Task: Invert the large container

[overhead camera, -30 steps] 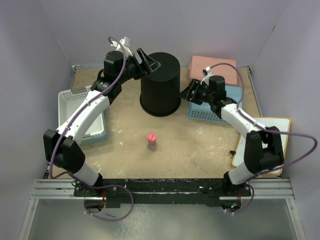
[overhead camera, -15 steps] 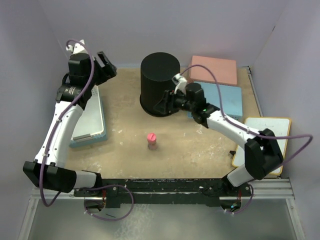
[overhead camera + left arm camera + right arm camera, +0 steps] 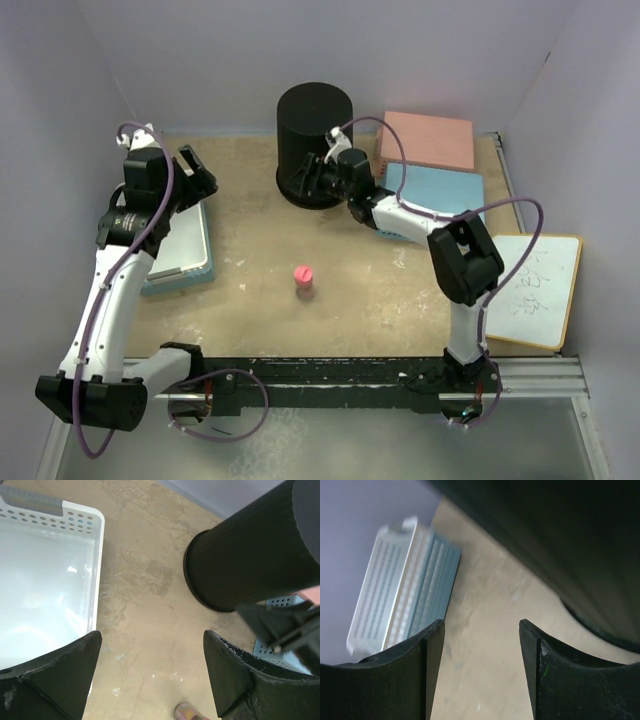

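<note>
The large container (image 3: 313, 135) is a tall black ribbed bin standing at the back of the table, its closed flat end up and its wider rim on the table. My right gripper (image 3: 308, 180) is well above the table in front of its side, open; in the right wrist view only bare table shows between the fingers (image 3: 480, 630), with the container (image 3: 560, 540) just beyond the right one. My left gripper (image 3: 200, 172) is off to the left, apart from the container (image 3: 250, 555), open and empty (image 3: 150, 675).
A white basket (image 3: 97, 545) stacked in a blue one (image 3: 185, 255) lies at the left under my left gripper. A pink basket (image 3: 425, 140) and a blue basket (image 3: 445, 195) lie at the back right, a whiteboard (image 3: 530, 290) at the right edge. A small pink object (image 3: 303, 281) stands mid-table.
My left arm has pulled away from the container to the left. My right arm swung from the blue basket to the container's front. The container sits slightly farther back.
</note>
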Available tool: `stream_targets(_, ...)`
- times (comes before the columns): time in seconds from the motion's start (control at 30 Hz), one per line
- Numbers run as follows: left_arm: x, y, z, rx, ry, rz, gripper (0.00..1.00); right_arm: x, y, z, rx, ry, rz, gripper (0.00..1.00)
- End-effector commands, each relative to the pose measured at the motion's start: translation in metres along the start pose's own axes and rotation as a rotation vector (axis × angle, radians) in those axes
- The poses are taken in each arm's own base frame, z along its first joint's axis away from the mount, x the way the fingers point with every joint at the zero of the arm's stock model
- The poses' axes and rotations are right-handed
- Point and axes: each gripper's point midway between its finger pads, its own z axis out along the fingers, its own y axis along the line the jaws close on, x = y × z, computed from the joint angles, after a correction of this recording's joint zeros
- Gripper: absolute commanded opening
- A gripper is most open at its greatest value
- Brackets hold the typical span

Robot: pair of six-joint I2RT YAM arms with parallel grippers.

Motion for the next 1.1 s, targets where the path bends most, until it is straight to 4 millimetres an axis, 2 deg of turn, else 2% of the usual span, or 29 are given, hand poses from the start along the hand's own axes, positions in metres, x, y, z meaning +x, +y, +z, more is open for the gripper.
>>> stream_targets(0.0, 0.000, 0.008, -0.014, -0.016, -0.011, 0.027, 0.80, -0.105, -0.005, 0.016, 0.031, -0.280, 0.038, 0.63)
stream_targets(0.03, 0.002, 0.011, -0.013, -0.032, -0.005, 0.031, 0.80, -0.110, -0.013, 0.019, 0.052, -0.293, 0.048, 0.64)
stream_targets(0.13, 0.015, 0.028, -0.002, -0.112, 0.033, 0.062, 0.80, -0.121, -0.014, 0.013, 0.053, -0.314, 0.046, 0.65)
stream_targets(0.23, 0.034, 0.050, 0.016, -0.212, 0.087, 0.103, 0.80, -0.116, -0.008, -0.004, 0.053, -0.297, 0.016, 0.66)
stream_targets(0.3, 0.050, 0.063, 0.033, -0.266, 0.132, 0.130, 0.80, -0.111, -0.005, -0.021, 0.059, -0.285, -0.014, 0.67)
stream_targets(0.4, 0.069, 0.072, 0.059, -0.312, 0.201, 0.148, 0.80, -0.101, -0.005, -0.052, 0.095, -0.268, -0.065, 0.69)
stream_targets(0.43, 0.073, 0.072, 0.066, -0.319, 0.214, 0.151, 0.80, -0.089, -0.012, -0.061, 0.121, -0.248, -0.075, 0.69)
stream_targets(0.47, 0.077, 0.077, 0.073, -0.339, 0.221, 0.156, 0.80, -0.089, -0.008, -0.075, 0.127, -0.255, -0.088, 0.70)
stream_targets(0.53, 0.081, 0.085, 0.081, -0.381, 0.222, 0.167, 0.77, -0.078, -0.014, -0.093, 0.158, -0.236, -0.105, 0.71)
stream_targets(0.73, 0.095, 0.089, 0.098, -0.385, 0.244, 0.174, 0.42, -0.054, -0.032, -0.135, 0.240, -0.194, -0.131, 0.70)
stream_targets(0.83, 0.099, 0.092, 0.101, -0.392, 0.251, 0.187, 0.29, -0.050, -0.037, -0.142, 0.250, -0.180, -0.168, 0.67)
stream_targets(0.93, 0.095, 0.094, 0.100, -0.405, 0.254, 0.206, 0.07, -0.051, -0.045, -0.143, 0.274, -0.165, -0.172, 0.68)
stream_targets(1.0, 0.088, 0.093, 0.098, -0.410, 0.237, 0.213, 0.06, -0.052, -0.045, -0.142, 0.271, -0.163, -0.173, 0.68)
stream_targets(1.03, 0.085, 0.093, 0.097, -0.411, 0.228, 0.216, 0.08, -0.053, -0.044, -0.142, 0.268, -0.162, -0.174, 0.68)
stream_targets(1.07, 0.083, 0.093, 0.097, -0.413, 0.222, 0.219, 0.14, -0.054, -0.043, -0.141, 0.265, -0.163, -0.175, 0.69)
